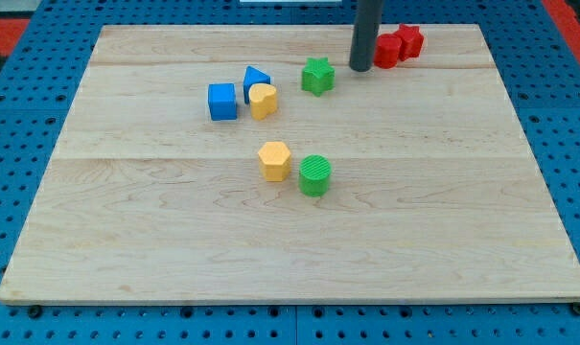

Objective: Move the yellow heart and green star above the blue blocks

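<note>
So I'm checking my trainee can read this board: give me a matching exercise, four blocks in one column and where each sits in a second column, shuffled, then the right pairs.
Blocks
1. green star
2. yellow heart
3. green cylinder
4. blue cube

Places
A. against the view's right of the yellow hexagon
B. farthest toward the view's left of all the blocks
C. just to the view's left of my tip
D. touching the blue triangular block, at its lower right

Pairs: 1-C, 2-D, 3-A, 4-B
</note>
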### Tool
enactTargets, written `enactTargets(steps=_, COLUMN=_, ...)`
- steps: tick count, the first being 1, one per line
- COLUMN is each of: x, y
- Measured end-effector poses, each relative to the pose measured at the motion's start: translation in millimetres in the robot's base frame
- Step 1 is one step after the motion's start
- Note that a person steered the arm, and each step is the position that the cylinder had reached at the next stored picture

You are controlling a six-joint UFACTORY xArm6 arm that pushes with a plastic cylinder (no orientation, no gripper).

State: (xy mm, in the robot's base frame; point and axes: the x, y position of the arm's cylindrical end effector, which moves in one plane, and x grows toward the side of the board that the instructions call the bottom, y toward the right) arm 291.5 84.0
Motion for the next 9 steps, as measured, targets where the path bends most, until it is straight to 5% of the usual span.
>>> enactTargets(steps=3, x=11, y=-2)
enactTargets(steps=6, x=23, y=-174)
enactTargets(steps=9, x=83, y=-159)
